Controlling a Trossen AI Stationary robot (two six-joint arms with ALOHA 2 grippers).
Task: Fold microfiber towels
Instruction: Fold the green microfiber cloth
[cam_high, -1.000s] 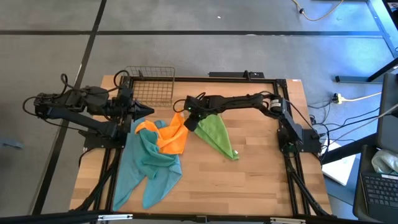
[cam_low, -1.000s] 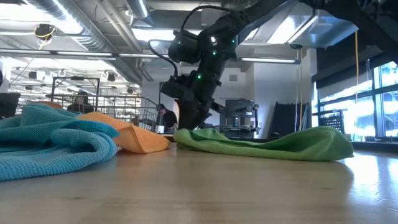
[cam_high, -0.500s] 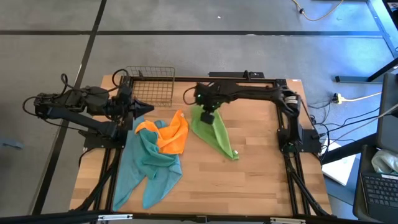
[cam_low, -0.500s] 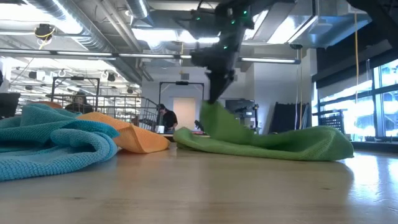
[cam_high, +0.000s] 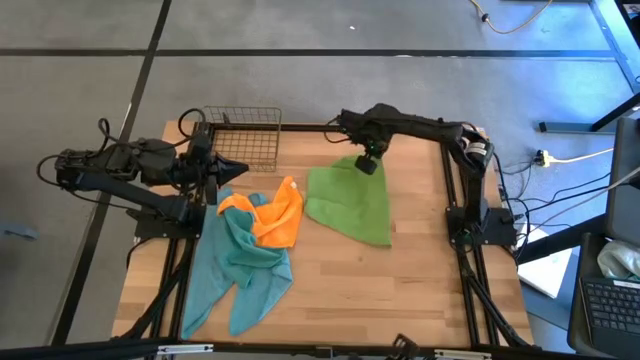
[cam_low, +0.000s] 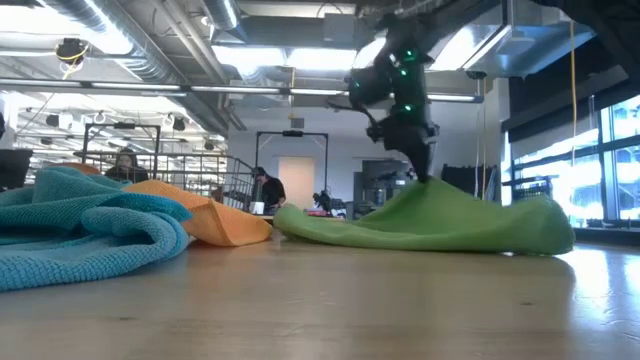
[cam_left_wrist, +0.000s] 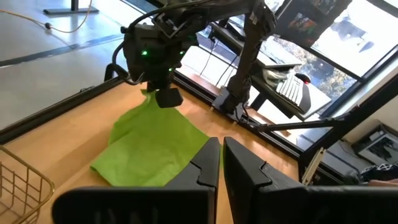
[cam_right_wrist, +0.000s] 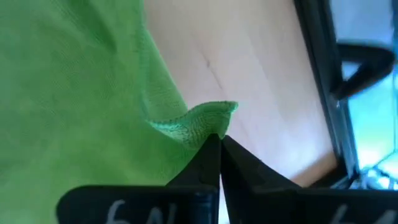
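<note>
A lime green towel (cam_high: 350, 208) lies spread at the table's middle, with its far corner raised. My right gripper (cam_high: 368, 164) is shut on that corner, far right of centre. It also shows in the low view (cam_low: 424, 176) and its own wrist view (cam_right_wrist: 217, 142). An orange towel (cam_high: 276, 214) lies bunched on a crumpled teal towel (cam_high: 240, 268) at the left. My left gripper (cam_high: 240, 172) is shut on nothing and hangs above the table's left side, pointing toward the green towel (cam_left_wrist: 155, 140). My right gripper pinches the green towel's far corner (cam_right_wrist: 200, 123) between its two fingertips; a small hemmed tip of cloth sticks out past them. The fingers come from above, pointing steeply down. The corner is lifted, and the cloth slopes down from it (cam_low: 440, 205) onto the table.
A wire basket (cam_high: 243, 138) stands at the far left edge, behind my left gripper. Bare wood shows along the near side (cam_high: 380, 290) and to the right of the green towel. A black frame rail (cam_high: 448, 190) runs along the right edge.
My right gripper has risen and gone toward the table's far right with the green towel's corner, tipping to point more steeply down. The towel has been drawn from a narrow strip into a wider sheet, while its near right end stayed on the table.
</note>
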